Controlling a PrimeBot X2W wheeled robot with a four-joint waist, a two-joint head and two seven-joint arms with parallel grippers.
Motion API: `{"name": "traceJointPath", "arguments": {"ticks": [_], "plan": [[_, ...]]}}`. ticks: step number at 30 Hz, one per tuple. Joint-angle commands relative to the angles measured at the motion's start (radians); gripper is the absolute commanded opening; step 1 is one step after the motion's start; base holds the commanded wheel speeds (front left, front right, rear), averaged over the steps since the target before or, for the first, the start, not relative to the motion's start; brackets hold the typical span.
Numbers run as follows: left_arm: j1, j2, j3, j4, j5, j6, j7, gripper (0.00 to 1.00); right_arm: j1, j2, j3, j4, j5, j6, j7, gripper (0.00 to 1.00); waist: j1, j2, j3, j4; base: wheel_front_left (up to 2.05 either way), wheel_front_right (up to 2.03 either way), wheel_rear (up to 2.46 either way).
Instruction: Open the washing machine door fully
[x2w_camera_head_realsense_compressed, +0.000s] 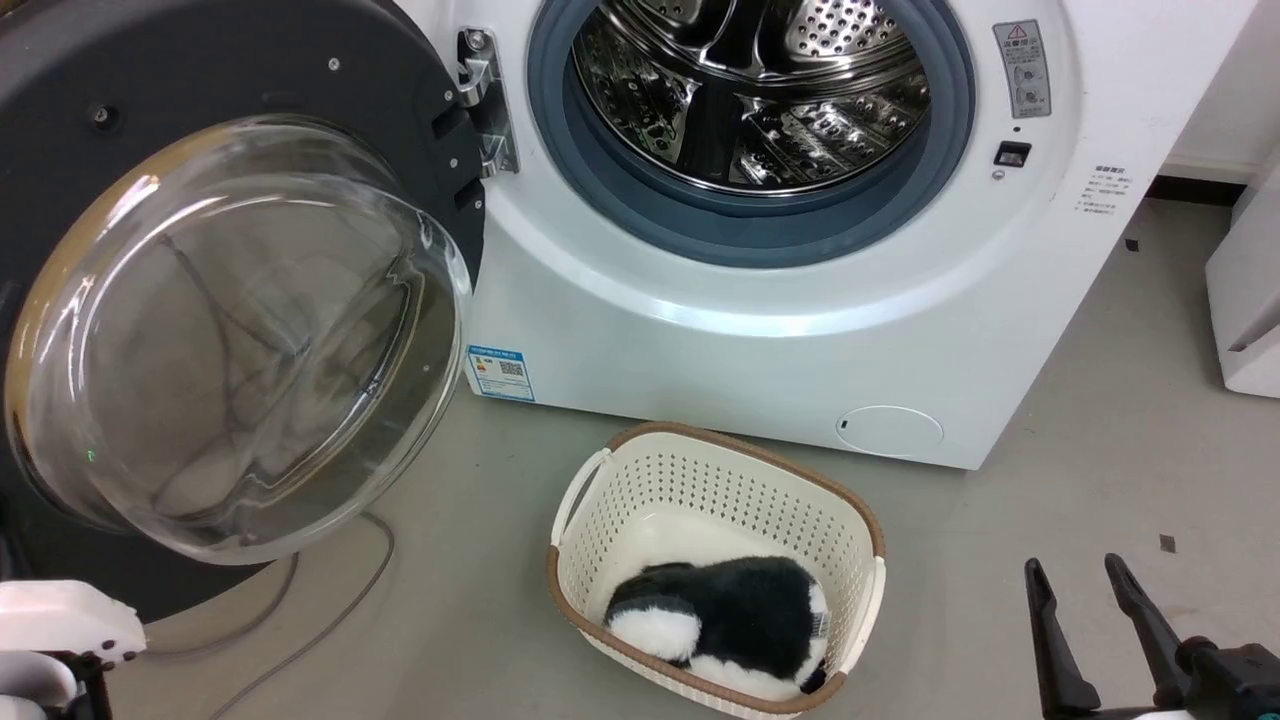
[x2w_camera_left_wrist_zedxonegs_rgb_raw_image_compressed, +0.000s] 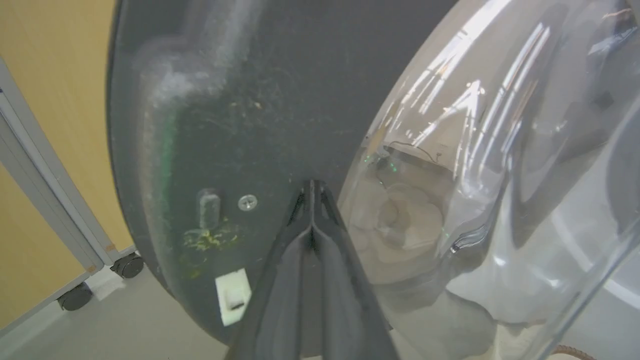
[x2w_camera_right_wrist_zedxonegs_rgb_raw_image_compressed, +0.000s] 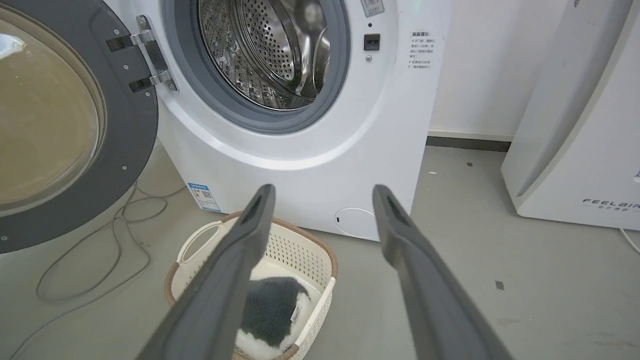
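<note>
Left of the washer (x2w_camera_head_realsense_compressed: 760, 340), the door (x2w_camera_head_realsense_compressed: 230, 330) was swung wide — the left gripper (x2w_camera_left_wrist_zedxonegs_rgb_raw_image_compressed: 311, 187) was held closed at its rim, the right gripper (x2w_camera_head_realsense_compressed: 1074, 565) spread wide.

left wrist shell (x2w_camera_head_realsense_compressed: 60, 615): white, rounded | fingers (x2w_camera_head_realsense_compressed: 1055, 640): long, black, tapered | right wrist mount (x2w_camera_head_realsense_compressed: 1235, 670): black
</note>
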Motion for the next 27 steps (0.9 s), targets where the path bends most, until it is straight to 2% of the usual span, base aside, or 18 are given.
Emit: {"name": "traceJointPath", "arguments": {"ticks": [1, 6, 12, 19, 20, 21, 27], "plan": [[-0.023, 0.000, 0.020, 0.010, 0.020, -0.011, -0.005, 0.00, -0.016, 0.003, 0.000, 0.003, -0.005, 0.001, 0.000, 1.00, 0.0000, -0.0001, -0.002, -0.001, 0.00, 0.00, 0.00], [0.004, -0.051, 0.062, -0.016, 0.070, -0.029, -0.005, 0.00, -0.012, 0.003, -0.001, 0.013, -0.001, 0.001, -0.002, 1.00, 0.0000, -0.0001, -0.016, -0.001, 0.00, 0.00, 0.00], [0.113, -0.143, 0.095, -0.105, 0.126, -0.046, -0.005, 0.00, 0.001, 0.003, 0.005, 0.027, 0.007, 0.001, -0.006, 1.00, 0.0000, -0.0001, -0.050, 0.000, 0.00, 0.00, 0.00], [0.242, -0.236, 0.044, -0.191, 0.179, -0.070, -0.005, 0.00, 0.014, 0.003, 0.012, 0.032, 0.005, 0.001, -0.008, 1.00, 0.0000, -0.0001, -0.070, -0.005, 0.00, 0.00, 0.00], [0.259, -0.248, 0.030, -0.206, 0.192, -0.070, -0.005, 0.24, 0.015, 0.003, 0.014, 0.031, 0.003, 0.001, -0.007, 1.00, 0.0000, -0.0001, -0.072, -0.008, 0.00, 0.00, 0.00], [0.272, -0.258, 0.017, -0.222, 0.205, -0.070, -0.005, 1.00, 0.015, 0.003, 0.015, 0.030, 0.000, 0.001, -0.006, 1.00, 0.0000, -0.0001, -0.073, -0.010, 0.00, 0.00, 0.00], [0.307, -0.299, -0.105, -0.301, 0.315, -0.081, -0.005, 1.00, 0.019, 0.003, 0.008, 0.020, -0.018, 0.001, 0.001, 1.00, 0.0000, -0.0001, -0.077, -0.031, 0.00, 0.00, 0.00]]}}
